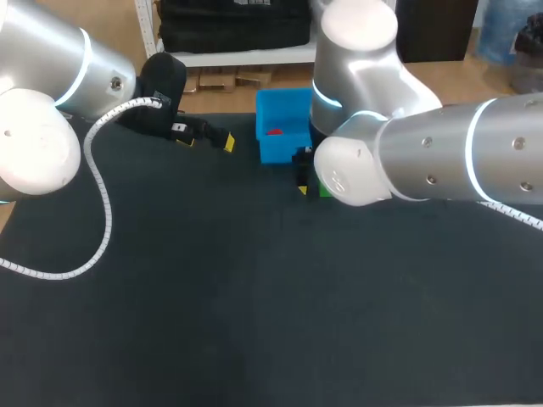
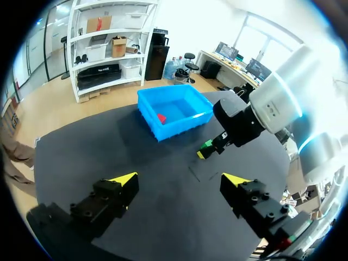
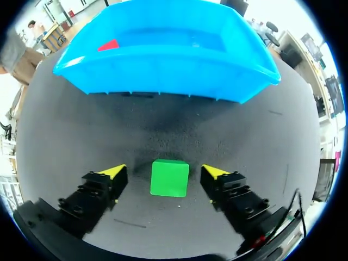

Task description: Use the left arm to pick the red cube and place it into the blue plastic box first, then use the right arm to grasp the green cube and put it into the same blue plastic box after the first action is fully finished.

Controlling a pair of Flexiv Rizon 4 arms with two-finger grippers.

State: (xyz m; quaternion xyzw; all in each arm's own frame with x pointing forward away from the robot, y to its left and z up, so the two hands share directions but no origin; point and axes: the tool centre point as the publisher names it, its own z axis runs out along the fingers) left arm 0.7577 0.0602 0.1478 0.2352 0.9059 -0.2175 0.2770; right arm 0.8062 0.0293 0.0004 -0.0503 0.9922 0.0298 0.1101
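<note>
Red cube (image 3: 107, 45) is lying inside the blue plastic box (image 3: 163, 70), tucked against the near wall, so the first half of the job looks done and the attention goes to the right gripper (image 3: 163, 172). Its fingers are spread wide, one yellow tip on each side of the green cube (image 3: 169, 178), with a gap on both sides and nothing in its grip yet. The cube sits flat on the black table (image 1: 254, 322), just in front of the box's near wall, and it looks nearer one finger than the other. That is the first worry: if the close finger arrives first, it could shove or twist the cube before the other one pins it. The second worry is depth (how far down the tips reach is hard to judge, and the head view has the arm's big white joint covering most of the spot). A pinch on the top edge alone could let the cube squirt out on the lift. Then comes the wall: the box is so close ahead that a low carry could clip the rim, tip the box or knock the cube loose, so I'd want a clear rise before any forward travel. Over on the other side of the box, the left gripper (image 2: 180, 178) hangs above the table with its fingers wide apart, holding nothing. It is apart from the box, so I see little chance of a clash unless it drifts toward the box.
</note>
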